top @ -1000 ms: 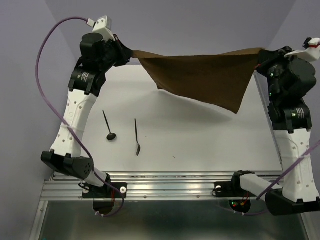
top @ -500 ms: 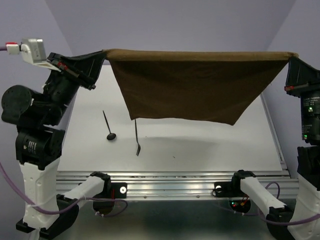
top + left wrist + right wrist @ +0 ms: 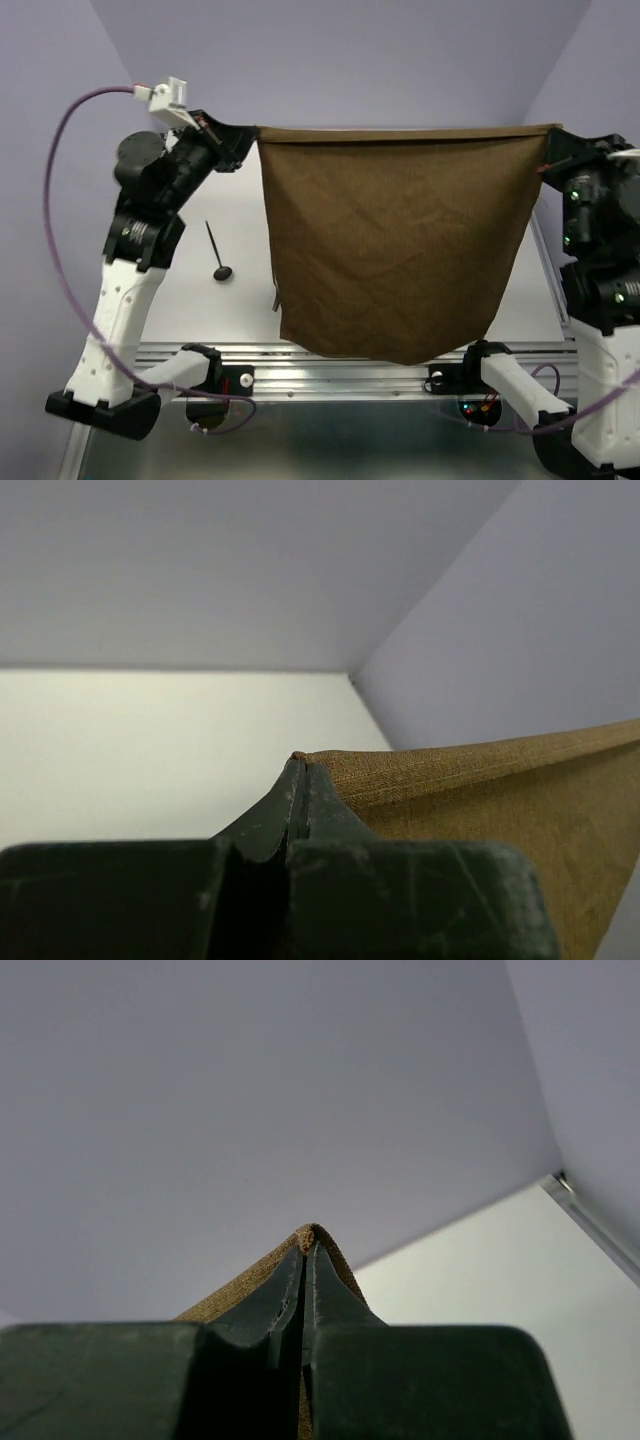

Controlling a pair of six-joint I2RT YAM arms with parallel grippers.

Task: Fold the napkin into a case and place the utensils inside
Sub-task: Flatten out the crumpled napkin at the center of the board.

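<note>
Your napkin [image 3: 395, 260] hangs like a flat curtain across the centre of the top view. Its top hem is stretched taut and its lower edge sags toward the bottom of the frame. It drapes in soft creases, so judge it light, limp and unable to keep a shape unsupported. The corners are the place to hold it, though a thin pinch may slip.

The left end effector [image 3: 248, 142], upper left, is clamped on one top corner, and the right end effector [image 3: 547, 152], upper right, on the other.

At left centre the round-headed utensil [image 3: 217, 252] lies on the tabletop [image 3: 200, 310]. The slender utensil [image 3: 274, 299] is mostly hidden behind the cloth.
</note>
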